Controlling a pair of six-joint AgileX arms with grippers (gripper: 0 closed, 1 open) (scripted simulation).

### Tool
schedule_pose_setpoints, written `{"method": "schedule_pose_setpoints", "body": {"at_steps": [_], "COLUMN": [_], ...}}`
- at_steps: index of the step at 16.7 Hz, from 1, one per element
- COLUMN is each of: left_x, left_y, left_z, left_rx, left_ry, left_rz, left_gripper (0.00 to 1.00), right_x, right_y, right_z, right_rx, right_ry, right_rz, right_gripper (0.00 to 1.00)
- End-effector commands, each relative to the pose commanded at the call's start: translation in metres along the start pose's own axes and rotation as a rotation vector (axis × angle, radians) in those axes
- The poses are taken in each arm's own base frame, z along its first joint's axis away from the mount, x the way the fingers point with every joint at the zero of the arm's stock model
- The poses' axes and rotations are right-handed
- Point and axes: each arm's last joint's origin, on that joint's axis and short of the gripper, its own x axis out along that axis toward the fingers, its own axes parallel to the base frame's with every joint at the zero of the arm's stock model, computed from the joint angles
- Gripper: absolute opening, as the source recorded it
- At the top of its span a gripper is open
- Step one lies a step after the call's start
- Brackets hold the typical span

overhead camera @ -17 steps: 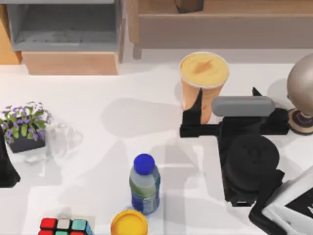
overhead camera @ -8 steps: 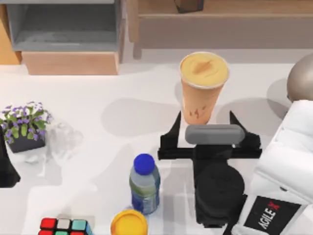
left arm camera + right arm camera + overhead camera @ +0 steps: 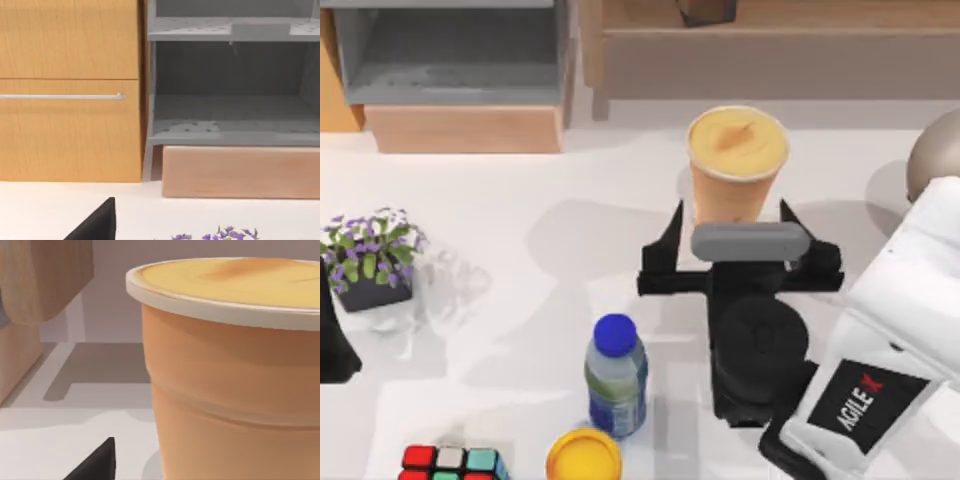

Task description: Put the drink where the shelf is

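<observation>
Since a moment ago, right gripper (image 3: 730,240) has slid in toward the drink (image 3: 736,165), fingers spread wide either side of its base, gripping nothing. Drink stands just before the shelf (image 3: 770,50). Advance squarely, then close low (cup tapers). Lower cup is hidden; left gripper (image 3: 332,345) sits parked at the table's left edge.

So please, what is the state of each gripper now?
Left gripper: parked at the table's left edge; cannot be told.
Right gripper: open, fingers on either side of the drink, not holding it.
</observation>
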Motion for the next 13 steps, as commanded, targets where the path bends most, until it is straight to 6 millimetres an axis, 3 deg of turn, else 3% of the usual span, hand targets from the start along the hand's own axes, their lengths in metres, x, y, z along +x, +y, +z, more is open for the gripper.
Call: {"method": "schedule_pose_setpoints", "body": {"at_steps": [5,9,13], "left_x": [0.000,0.000,0.000], "left_y": [0.000,0.000,0.000], "left_z": [0.000,0.000,0.000], "left_rx": [0.000,0.000,0.000], "left_ry": [0.000,0.000,0.000], "left_rz": [0.000,0.000,0.000], "left_gripper": [1.00,1.00,1.00], "right_x": [0.047,0.048,0.048], "right_y": [-0.002,-0.002,-0.002], "right_z": [0.000,0.000,0.000], "right_rx": [0.000,0.000,0.000], "right_ry": [0.000,0.000,0.000], "right_rz": [0.000,0.000,0.000], "right_gripper": [1.00,1.00,0.70]}}
